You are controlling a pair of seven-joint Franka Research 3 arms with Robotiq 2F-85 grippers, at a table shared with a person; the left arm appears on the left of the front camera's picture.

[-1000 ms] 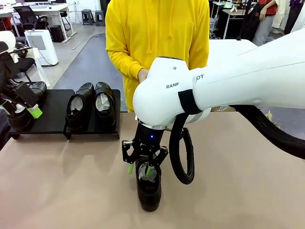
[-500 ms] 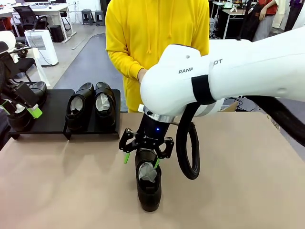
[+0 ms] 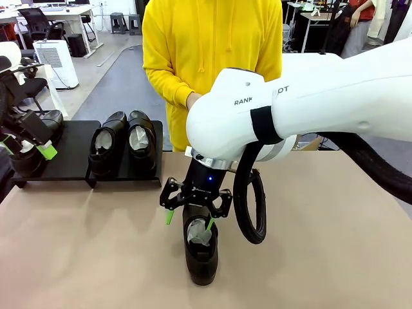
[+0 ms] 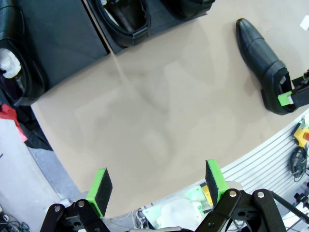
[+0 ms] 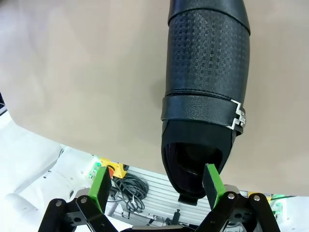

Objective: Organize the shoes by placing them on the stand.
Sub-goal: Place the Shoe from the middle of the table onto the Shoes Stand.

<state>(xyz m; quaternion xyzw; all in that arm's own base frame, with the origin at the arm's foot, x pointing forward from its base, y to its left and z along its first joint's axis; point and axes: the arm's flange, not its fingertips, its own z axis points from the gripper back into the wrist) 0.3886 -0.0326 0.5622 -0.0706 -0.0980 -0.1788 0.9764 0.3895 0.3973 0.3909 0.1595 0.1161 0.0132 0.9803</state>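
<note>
The right arm reaches across the table, wrist pointing down. The stand at far left carries three shoes. A fourth shoe lies on the tabletop. The right gripper hangs spread, released, straddling its heel. The left gripper is spread, empty.

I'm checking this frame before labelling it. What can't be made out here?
- Front view: the lone shoe has its toe behind the right hand; whether a pad touches it is unclear.
- Front view: the leftmost shoe on the stand is partly covered by the left arm.
- Left wrist view: the stand's shoes are cut by the top edge.
</note>
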